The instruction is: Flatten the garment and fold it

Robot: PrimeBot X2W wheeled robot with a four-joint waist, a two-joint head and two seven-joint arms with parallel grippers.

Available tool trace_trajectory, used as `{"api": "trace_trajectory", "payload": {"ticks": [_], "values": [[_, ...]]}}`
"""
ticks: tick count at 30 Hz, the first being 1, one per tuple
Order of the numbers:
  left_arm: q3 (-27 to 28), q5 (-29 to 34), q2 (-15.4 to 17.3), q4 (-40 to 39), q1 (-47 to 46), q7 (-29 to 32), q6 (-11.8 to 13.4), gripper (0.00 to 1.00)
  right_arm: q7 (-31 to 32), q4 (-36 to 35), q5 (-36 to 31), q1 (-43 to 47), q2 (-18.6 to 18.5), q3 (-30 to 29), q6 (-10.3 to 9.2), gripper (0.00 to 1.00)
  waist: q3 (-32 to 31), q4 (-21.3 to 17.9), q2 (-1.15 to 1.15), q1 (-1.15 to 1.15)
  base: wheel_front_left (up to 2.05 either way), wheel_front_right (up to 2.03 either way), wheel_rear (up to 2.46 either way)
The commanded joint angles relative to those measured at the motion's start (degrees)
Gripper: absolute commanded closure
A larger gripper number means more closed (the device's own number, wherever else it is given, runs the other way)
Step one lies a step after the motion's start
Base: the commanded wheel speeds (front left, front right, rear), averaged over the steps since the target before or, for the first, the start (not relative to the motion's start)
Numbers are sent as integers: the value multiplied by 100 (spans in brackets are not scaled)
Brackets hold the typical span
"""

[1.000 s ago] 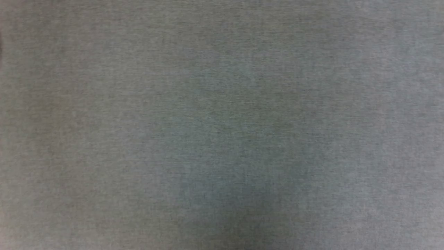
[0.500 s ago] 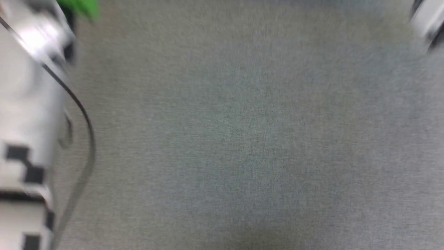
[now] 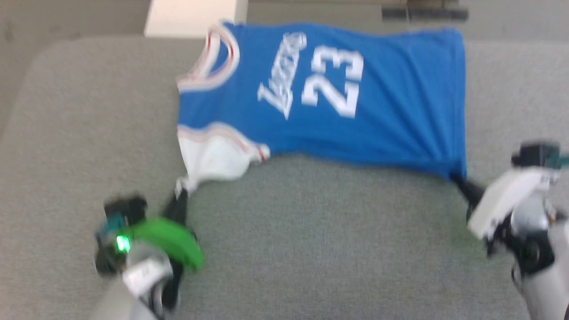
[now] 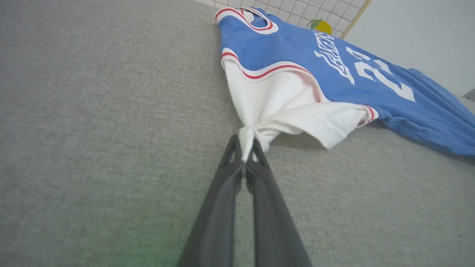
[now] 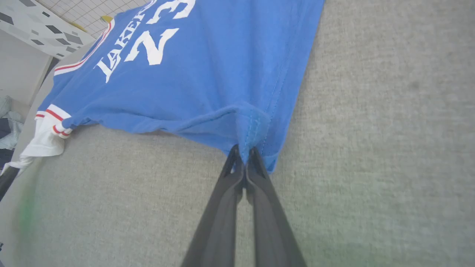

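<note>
I'm looking at a grey woven tabletop (image 3: 89, 111) with a rounded far-left corner. Beyond its far edge sit a pale cream block (image 3: 191, 18) and a dark strip (image 3: 424, 13). The left wrist view catches white gridded tiling (image 4: 297, 5) beside a plain pale wall (image 4: 408, 29); light falls soft and even

— Where have I got room?
— I see bare grey surface (image 3: 311, 231) between the left gripper (image 3: 180, 194) and the right gripper (image 3: 458, 181), and more left of the garment (image 3: 355, 133).
— Anything in the way?
— The garment itself, spread across the far half.
</note>
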Motion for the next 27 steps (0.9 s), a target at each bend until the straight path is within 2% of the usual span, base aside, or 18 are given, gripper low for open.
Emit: {"api": "trace_trajectory", "payload": {"ticks": [1,6,14,21,27], "values": [[42,-156,-9,-144,329,92,83,100,-77,-47,11,258,18,-35,-6,100,-702,91,0,1,0,0,0],[177,-609,71,-724,1343,605,307,100,-153,-219,28,987,24,-156,-6,100,-988,60,0,1,0,0,0],[349,-1277,395,-2115,2883,1850,1028,100,132,-738,-78,1979,-145,-407,-6,100,-1299,-25,0,1,0,0,0],[458,-1705,697,-3343,3910,2747,1687,100,804,-1286,-207,2766,-273,-740,-6,100,-1319,-34,0,1,0,0,0],[626,-1826,912,-3868,4291,2935,1885,100,1324,-1701,-287,3119,-193,-949,-6,100,-1285,-63,0,1,0,0,0]]}}
